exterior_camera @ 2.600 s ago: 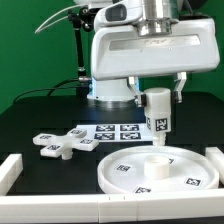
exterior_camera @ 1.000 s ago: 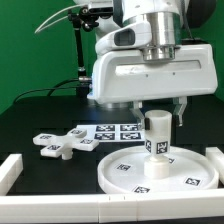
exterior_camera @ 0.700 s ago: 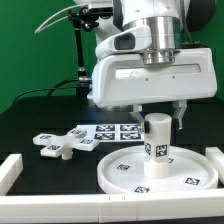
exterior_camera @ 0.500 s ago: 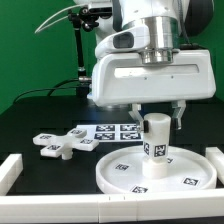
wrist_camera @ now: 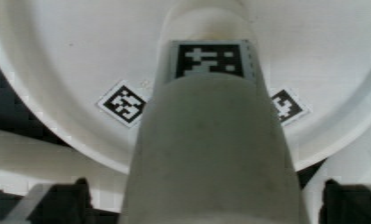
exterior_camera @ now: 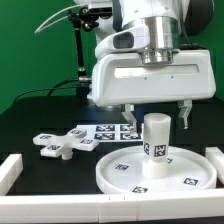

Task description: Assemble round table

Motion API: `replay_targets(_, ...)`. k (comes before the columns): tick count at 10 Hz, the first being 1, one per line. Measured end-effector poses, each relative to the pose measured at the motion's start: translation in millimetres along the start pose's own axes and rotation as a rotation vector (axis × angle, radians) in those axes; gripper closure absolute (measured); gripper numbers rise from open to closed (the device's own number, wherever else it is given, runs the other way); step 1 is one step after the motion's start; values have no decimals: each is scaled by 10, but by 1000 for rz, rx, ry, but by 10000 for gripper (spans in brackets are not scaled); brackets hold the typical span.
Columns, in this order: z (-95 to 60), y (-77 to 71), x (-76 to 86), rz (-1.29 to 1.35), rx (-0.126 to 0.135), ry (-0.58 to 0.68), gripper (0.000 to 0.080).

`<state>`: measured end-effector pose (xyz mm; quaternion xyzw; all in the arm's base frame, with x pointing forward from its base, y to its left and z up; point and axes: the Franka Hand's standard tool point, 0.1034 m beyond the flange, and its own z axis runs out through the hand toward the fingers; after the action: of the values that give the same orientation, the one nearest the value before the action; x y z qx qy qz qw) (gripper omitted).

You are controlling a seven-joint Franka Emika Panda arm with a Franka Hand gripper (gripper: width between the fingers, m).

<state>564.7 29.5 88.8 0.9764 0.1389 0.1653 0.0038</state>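
**Leg upright on the disc, jaws spread**

The gripper (exterior_camera: 157,119) hangs over the round table's large rimmed disc (exterior_camera: 190,175). Its 2 fingers (exterior_camera: 130,113) are spread wide, 1 on each side of the short thick leg (exterior_camera: 155,145). A gap shows on both sides, so the tool clamps nothing.

The leg stands upright directly below and between the fingertips. Its base is on the middle of the disc, and a square tag faces the exterior camera. In the wrist view the leg (wrist_camera: 208,140) runs straight away from the tool down to the disc (wrist_camera: 75,50), with the dark fingers (wrist_camera: 65,198) flanking it.

The cross-shaped foot piece (exterior_camera: 58,146) lies flat on the black table (exterior_camera: 40,110), well off to the gripper's side, toward the exterior view's left. The marker board (exterior_camera: 108,130) lies near the tool, between it and the foot piece.
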Motion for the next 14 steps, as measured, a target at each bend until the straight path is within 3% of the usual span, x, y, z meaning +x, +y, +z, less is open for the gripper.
replay_targets(5, -266, 50, 105, 7, 10, -24, 151)
replay_targets(8, -214, 34, 50, 6, 18, -50, 151)
replay_targets(12, -139, -44, -15, -5, 103, -300, 151)
replay_targets(14, -86, -63, -14, -6, 124, -357, 151)
